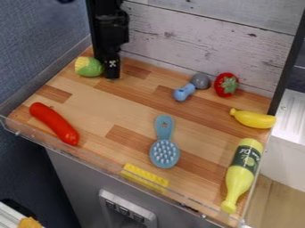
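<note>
Camera view: the black gripper (112, 73) hangs beside the green-and-yellow toy (89, 67). Its opening and any hold cannot be told. A blue brush (164, 152) lies apart.

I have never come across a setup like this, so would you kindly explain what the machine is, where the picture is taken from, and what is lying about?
The machine is a black robot arm, which comes in from the top edge and ends in a gripper. A fixed camera took the picture, looking down at a slant.

The gripper hangs low at the upper left of the wooden surface. Right beside it is a green-and-yellow toy; I can't tell whether they touch. I see nothing clearly held.

Near the back are a small blue toy, a grey round thing and a strawberry. At the right are a banana and a lime-coloured bottle. A blue brush lies near the middle, a yellow bar by the front edge, and a long red toy at the left.
</note>
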{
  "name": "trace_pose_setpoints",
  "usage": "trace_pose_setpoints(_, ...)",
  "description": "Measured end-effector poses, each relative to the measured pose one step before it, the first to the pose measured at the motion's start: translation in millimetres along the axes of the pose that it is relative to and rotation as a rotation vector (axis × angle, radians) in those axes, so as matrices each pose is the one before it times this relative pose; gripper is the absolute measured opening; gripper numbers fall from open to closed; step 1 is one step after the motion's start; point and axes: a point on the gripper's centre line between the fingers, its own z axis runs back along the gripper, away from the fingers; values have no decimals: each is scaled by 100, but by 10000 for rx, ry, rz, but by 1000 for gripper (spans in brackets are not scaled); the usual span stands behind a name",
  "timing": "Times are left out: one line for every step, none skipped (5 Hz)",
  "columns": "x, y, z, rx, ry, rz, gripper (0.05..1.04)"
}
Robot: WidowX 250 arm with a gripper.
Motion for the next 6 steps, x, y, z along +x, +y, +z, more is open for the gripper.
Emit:
trace_pose_setpoints(126,558,-175,130,7,-980,942)
trace_pose_setpoints(11,15,-143,45,-11,-462,673)
trace_pose_setpoints(-8,35,-60,153,-16,-209,390)
trace_pose_setpoints(38,-62,-70,-20,-25,103,186)
trace_pose_setpoints(-192,-358,-45,-7,42,682,64)
trace_pose_setpoints(-5,-124,-45,-19,-10,633,53)
